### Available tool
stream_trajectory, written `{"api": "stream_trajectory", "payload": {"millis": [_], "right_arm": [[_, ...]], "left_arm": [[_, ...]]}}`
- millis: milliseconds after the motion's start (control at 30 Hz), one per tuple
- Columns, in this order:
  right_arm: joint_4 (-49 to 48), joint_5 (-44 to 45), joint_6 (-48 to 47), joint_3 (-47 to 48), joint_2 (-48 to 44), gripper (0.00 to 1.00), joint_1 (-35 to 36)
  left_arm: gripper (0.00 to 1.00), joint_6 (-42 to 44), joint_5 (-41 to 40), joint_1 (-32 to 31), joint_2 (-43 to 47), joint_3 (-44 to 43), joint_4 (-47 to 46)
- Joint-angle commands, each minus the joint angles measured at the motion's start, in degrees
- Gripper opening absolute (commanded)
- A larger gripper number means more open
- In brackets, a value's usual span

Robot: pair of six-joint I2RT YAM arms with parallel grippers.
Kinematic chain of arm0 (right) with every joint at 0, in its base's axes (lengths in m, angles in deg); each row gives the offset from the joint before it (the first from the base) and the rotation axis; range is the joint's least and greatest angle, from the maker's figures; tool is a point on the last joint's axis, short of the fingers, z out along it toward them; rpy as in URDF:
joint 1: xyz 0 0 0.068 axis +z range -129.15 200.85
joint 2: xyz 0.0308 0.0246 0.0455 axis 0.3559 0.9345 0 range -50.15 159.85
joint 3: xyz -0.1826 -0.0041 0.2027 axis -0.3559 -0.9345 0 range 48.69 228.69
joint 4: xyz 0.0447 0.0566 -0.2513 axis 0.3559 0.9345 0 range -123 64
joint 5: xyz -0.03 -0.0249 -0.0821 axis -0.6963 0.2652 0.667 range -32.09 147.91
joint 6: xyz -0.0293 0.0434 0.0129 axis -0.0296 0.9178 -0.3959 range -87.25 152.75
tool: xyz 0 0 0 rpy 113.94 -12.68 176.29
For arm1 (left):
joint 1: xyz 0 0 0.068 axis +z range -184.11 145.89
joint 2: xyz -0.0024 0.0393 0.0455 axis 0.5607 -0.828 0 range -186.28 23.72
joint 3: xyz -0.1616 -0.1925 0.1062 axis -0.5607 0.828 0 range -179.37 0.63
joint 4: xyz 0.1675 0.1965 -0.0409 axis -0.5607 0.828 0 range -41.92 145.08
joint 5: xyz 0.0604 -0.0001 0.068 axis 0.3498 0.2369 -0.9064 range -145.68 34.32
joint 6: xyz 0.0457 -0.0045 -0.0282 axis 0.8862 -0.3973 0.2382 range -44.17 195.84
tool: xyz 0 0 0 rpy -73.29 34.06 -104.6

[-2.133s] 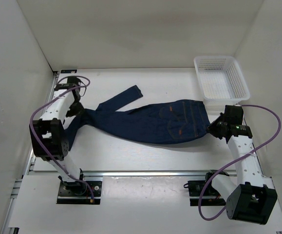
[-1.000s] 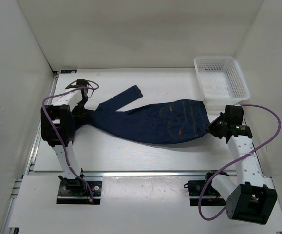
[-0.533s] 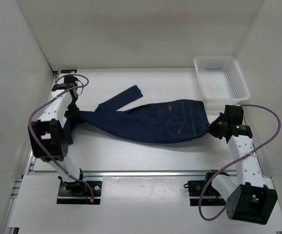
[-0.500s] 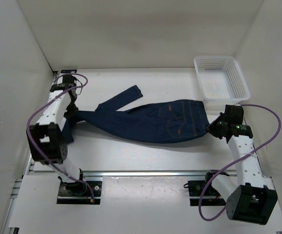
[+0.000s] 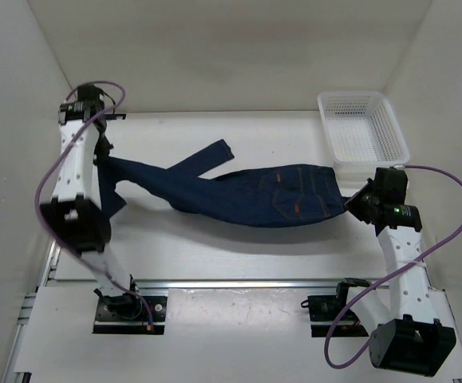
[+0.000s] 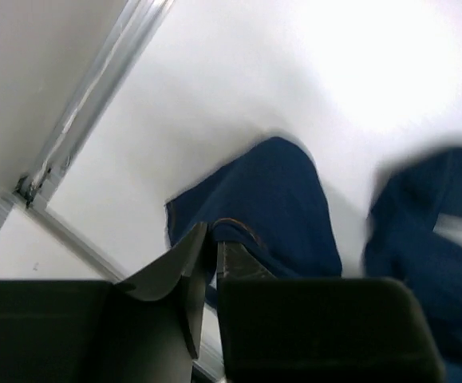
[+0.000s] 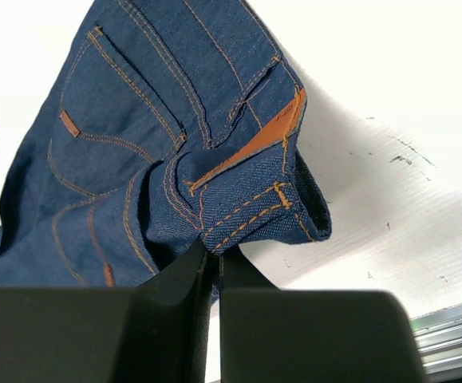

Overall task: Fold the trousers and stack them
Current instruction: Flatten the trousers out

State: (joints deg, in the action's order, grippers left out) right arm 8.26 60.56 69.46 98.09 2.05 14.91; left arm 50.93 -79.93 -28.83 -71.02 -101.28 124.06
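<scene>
Currently left gripper (image 6: 212, 249) pinches a thin leg hem (image 6: 232, 233), right gripper (image 7: 213, 262) clamps the waistband (image 7: 256, 209), the trousers (image 5: 270, 195) slung between them over the table (image 5: 215, 249); more tension could slip the hem out.

1. The left arm (image 5: 77, 171) stands tall, its forearm reaching up and away. The left gripper (image 6: 213, 239) points down, jaws almost together, with the trousers (image 5: 254, 195) pinched between them.
2. The right arm (image 5: 402, 255) leans forward. The right gripper (image 7: 215, 249) has its jaws closed, cloth clamped between them.
</scene>
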Motion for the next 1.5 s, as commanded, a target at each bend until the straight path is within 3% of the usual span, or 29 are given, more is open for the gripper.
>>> {"api": "stream_trajectory", "payload": {"millis": [0,67,133,167,267,467,633,733,1033,1100,1233,1333,1367,1467], "right_arm": [[-0.12,2.0,-1.29,1.93,-0.09,0.0,-0.13],[-0.12,2.0,-1.29,1.92,-0.7,0.0,-0.13],[-0.12,2.0,-1.29,1.92,-0.7,0.0,-0.13],[-0.12,2.0,-1.81,1.4,-0.7,0.0,-0.13],[-0.12,2.53,-1.82,1.39,-0.18,0.01,-0.13],[-0.65,0.68,-1.82,1.39,-0.17,0.01,-0.13],[-0.65,-0.54,-1.82,0.87,-0.7,0.01,-0.13],[-1.17,-1.16,-1.82,0.34,-0.7,0.01,-0.13],[-1.18,-2.39,-1.29,-0.36,-1.76,0.01,-0.13],[-1.18,-2.39,-1.29,-0.36,-1.76,0.01,-0.13],[-1.18,-2.91,-1.29,-0.36,-1.76,0.01,-0.13],[-1.18,-2.92,-0.76,-0.36,-1.76,0.01,-0.13],[-1.18,-2.92,-0.76,-0.36,-1.76,0.01,-0.13],[-1.18,-3.53,-0.24,-0.89,-2.28,0.01,0.4]], "left_arm": [[0.23,-0.67,-4.07,4.47,-20.77,-13.37,3.09],[0.28,-0.14,-0.9,4.48,-22.33,-18.13,3.12],[0.95,0.55,0.86,3.95,-18.84,-17.02,1.28],[1.0,0.56,2.26,3.95,-17.25,-14.75,-1.08],[1.0,0.48,5.95,6.31,-12.06,-11.14,-2.5],[0.93,-5.06,5.18,9.13,1.92,13.55,-10.41],[0.97,-12.44,6.58,13.52,5.87,32.68,-12.86],[1.0,-15.68,10.09,15.8,11.41,38.96,-15.42],[0.97,-16.07,13.94,16.34,13.7,35.29,-13.84],[0.92,-9.76,18.34,13.98,13.7,35.81,-20.41],[0.88,3.96,19.42,7.48,7.48,29.76,-17.99],[0.89,5.39,23.35,3.88,4.4,29.83,-17.79],[0.91,6.79,27.2,-0.23,3.26,30.36,-17.8],[0.88,6.8,25.32,-6.92,-3.59,29.84,-16.75]]}}
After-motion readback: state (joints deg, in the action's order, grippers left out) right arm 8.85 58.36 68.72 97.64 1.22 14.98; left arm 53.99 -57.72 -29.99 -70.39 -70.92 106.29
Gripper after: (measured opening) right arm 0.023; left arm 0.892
